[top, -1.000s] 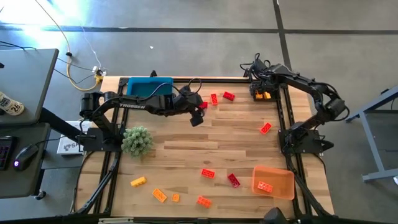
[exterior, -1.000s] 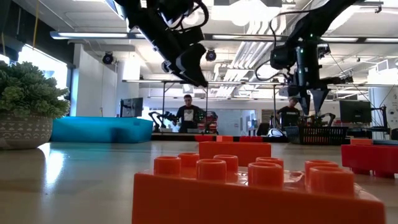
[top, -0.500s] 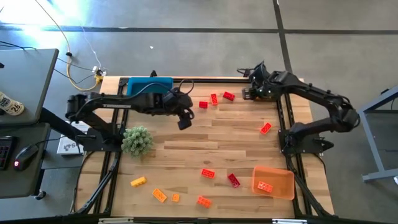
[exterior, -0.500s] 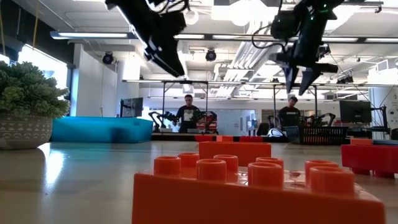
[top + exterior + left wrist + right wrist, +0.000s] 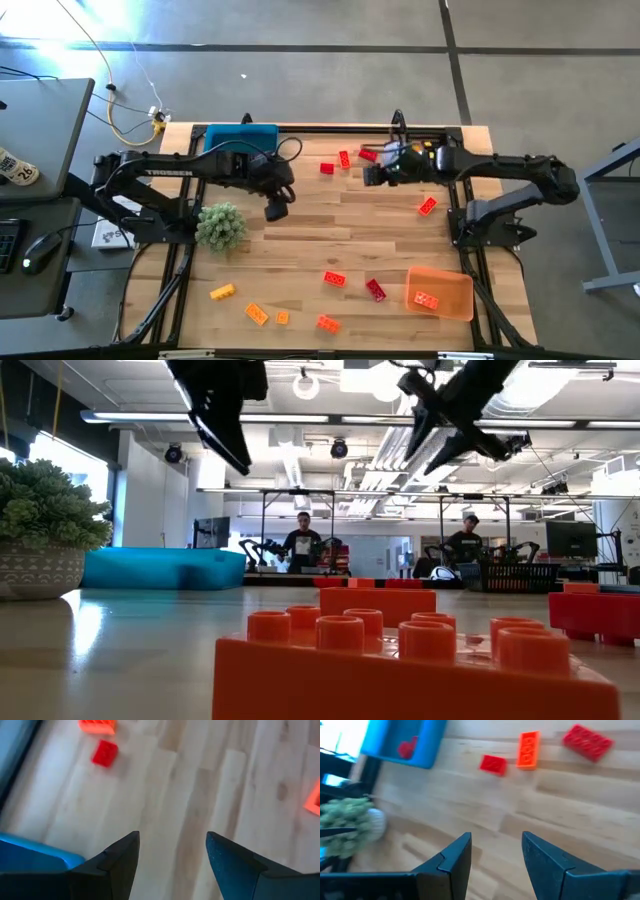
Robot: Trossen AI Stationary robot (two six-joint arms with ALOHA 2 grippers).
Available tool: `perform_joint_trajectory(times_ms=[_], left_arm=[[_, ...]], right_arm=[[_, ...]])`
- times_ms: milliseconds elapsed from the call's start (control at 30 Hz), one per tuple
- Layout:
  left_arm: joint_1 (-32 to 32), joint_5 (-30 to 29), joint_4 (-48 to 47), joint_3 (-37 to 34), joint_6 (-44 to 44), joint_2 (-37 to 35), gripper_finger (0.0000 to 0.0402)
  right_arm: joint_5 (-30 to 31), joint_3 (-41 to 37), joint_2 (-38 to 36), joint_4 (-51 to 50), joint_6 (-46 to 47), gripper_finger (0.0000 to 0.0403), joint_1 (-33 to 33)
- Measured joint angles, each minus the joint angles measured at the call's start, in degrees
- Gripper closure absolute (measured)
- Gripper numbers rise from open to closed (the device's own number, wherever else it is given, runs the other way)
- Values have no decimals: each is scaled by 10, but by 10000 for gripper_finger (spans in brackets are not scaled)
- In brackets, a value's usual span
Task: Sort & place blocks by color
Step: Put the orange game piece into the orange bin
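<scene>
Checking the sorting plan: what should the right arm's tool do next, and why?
Probably descend onto the small red block: the right tool hovers open and empty near three bricks at the table's far edge, and the blue tray, already holding a red piece, lies close.

Blocks (image 5: 334, 278) scattered across table (image 5: 300, 250); trays (image 5: 240, 137) at opposite corners.

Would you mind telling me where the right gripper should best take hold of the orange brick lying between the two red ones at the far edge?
Grip the orange brick across its two long side faces, coming straight down from above. It lies flat, studs up, with bare wood on both long sides, so the open right gripper should fit without nudging either red neighbour.
</scene>
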Motion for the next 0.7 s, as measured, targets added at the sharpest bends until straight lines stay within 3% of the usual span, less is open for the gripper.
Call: perform_joint_trajectory(times_ms=[367, 700], left_arm=[[-55, 23, -36, 0, 17, 0, 184], [-120, 61, -36, 0, 32, 1, 184]], right_arm=[[57, 0, 0, 15, 101, 242, 124], [76, 0, 0, 11, 113, 242, 165]])
